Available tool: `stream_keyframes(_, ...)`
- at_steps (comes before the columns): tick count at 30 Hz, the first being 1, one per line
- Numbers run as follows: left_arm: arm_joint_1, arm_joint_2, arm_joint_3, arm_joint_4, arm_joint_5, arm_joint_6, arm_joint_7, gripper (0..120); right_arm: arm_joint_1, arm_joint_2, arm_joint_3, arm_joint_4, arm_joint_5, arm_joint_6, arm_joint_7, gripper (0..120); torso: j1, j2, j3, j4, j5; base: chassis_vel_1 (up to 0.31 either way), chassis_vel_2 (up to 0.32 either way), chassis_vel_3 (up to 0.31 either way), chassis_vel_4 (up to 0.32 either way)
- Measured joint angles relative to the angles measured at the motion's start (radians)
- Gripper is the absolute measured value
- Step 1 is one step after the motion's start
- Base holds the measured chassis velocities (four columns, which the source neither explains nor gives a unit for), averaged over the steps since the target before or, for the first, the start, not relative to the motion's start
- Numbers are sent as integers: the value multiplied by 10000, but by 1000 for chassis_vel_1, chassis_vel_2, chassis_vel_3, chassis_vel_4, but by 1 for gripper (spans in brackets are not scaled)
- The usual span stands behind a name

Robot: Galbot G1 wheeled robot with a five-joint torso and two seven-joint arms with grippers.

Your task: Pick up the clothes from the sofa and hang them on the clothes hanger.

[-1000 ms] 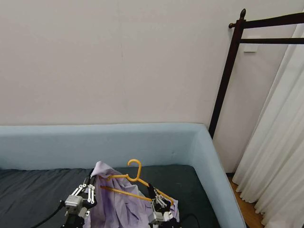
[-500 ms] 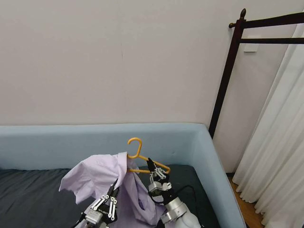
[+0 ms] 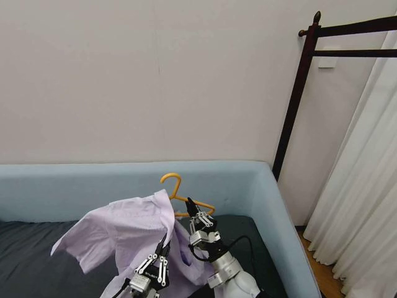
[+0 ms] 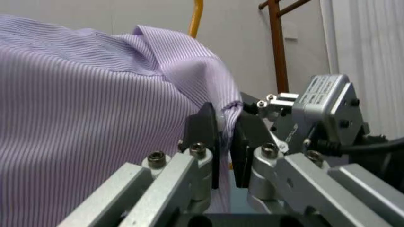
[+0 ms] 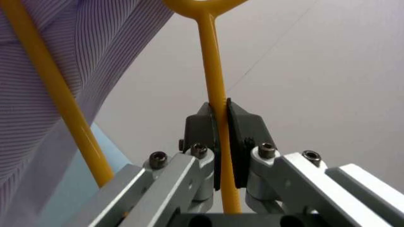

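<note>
Has raised the hanger (image 5: 213, 71) well above the sofa (image 3: 267, 198) seat, right gripper (image 5: 221, 142) clamped on its shoulder bar. Has brought the left gripper (image 4: 224, 142) inward, close beside the right. Has pulled the shirt (image 3: 118, 230) up (a low heap before) and spread it wide leftward.

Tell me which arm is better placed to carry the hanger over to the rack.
Right, probably. The right hand is shut on the yellow hanger and sits on the side nearer the dark wooden rack. The left hand only pinches the purple shirt.
</note>
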Motion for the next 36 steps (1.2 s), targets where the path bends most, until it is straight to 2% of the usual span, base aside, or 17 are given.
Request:
stream_keyframes(3, 83, 153, -269, 5, 142, -231, -13, 20, 2, 22, 95, -66, 2, 27, 9, 4, 0, 0, 0, -1, 0, 0, 0, 0, 0)
stream_keyframes(7, 510, 919, -975, -174, 254, -685, -64, 39, 92, 22, 382, -294, -35, 175, 24, 4, 0, 0, 0, 0, 0, 0, 0, 0, 0)
stream_keyframes(9, 590, 1061, -1034, -225, 226, -715, -72, 43, 102, 21, 438, -325, -64, 212, 27, 4, 0, 0, 0, 1, -1, 0, 0, 0, 0)
stream_keyframes(12, 984, 2297, -1315, -649, -329, -814, 166, 58, -63, -20, 1087, -410, -420, 482, 41, 4, 0, 0, -1, 1, -1, 0, 0, 0, 0)
stream_keyframes(13, 984, 2297, -1315, -649, -329, -814, 166, 58, -63, -20, 1087, -410, -420, 482, 41, 4, 0, 0, -1, 1, -1, 0, 0, 0, 0)
stream_keyframes(16, 1106, 3679, -1825, -1166, -1923, -748, 1226, 72, -429, -2, 1794, -504, -1090, 922, 121, 4, 0, 0, 0, -4, -6, 0, 0, 0, 0)
stream_keyframes(17, 1106, 3679, -1825, -1166, -1923, -748, 1226, 72, -429, -2, 1794, -504, -1090, 922, 121, 4, 0, 0, 0, -4, -6, 0, 0, 0, 0)
stream_keyframes(20, 848, 5751, -2684, -1645, -4381, 400, 1952, 88, -784, 284, 2160, -800, -2324, 1576, 238, 4, 0, 0, 0, 0, 0, 0, 0, 0, 0)
stream_keyframes(21, 681, 6212, -2804, -1583, -4910, 662, 2216, 90, -854, 352, 2212, -880, -2637, 1737, 264, 4, 0, 0, 0, -2, -3, 0, 0, 0, 0)
stream_keyframes(22, 681, 6212, -2804, -1583, -4910, 662, 2216, 90, -854, 352, 2212, -880, -2637, 1737, 264, 4, 0, 0, 0, -2, -3, 0, 0, 0, 0)
stream_keyframes(24, 285, 7157, -2972, -1191, -5805, 1120, 2884, 98, -961, 502, 2262, -1016, -3173, 1987, 319, 4, -1, 0, 0, -5, -3, 0, 0, 0, 0)
stream_keyframes(26, 42, 7970, -3241, -705, -6421, 1387, 3635, 100, -957, 679, 2222, -1121, -3569, 2226, 345, 4, 0, 0, 0, -4, -5, 0, 0, 0, 0)
stream_keyframes(27, 42, 7970, -3241, -705, -6421, 1387, 3635, 100, -957, 679, 2222, -1121, -3569, 2226, 345, 4, 0, 0, 0, -4, -5, 0, 0, 0, 0)
stream_keyframes(28, -140, 8364, -3296, -435, -6674, 1517, 4041, 100, -948, 776, 2192, -1146, -3809, 2379, 337, 4, 0, 0, 1, 3, -2, 0, 0, 0, 0)
stream_keyframes(30, -647, 9042, -3192, 135, -6953, 1777, 4684, 100, -970, 903, 2225, -1145, -4229, 2665, 296, 4, 0, 0, 0, 2, -1, 0, 0, 0, 0)
stream_keyframes(33, -898, 9419, -3108, 660, -7024, 1946, 5325, 100, -948, 981, 2146, -1178, -4368, 2805, 287, 4, 0, 0, 1, -5, -2, 0, 0, 0, 0)
stream_keyframes(36, -1122, 9662, -3028, 1124, -7109, 2152, 6003, 97, -921, 1022, 1972, -1201, -4409, 2907, 285, 4, 0, 0, 1, 1, -3, 0, 0, 0, 0)
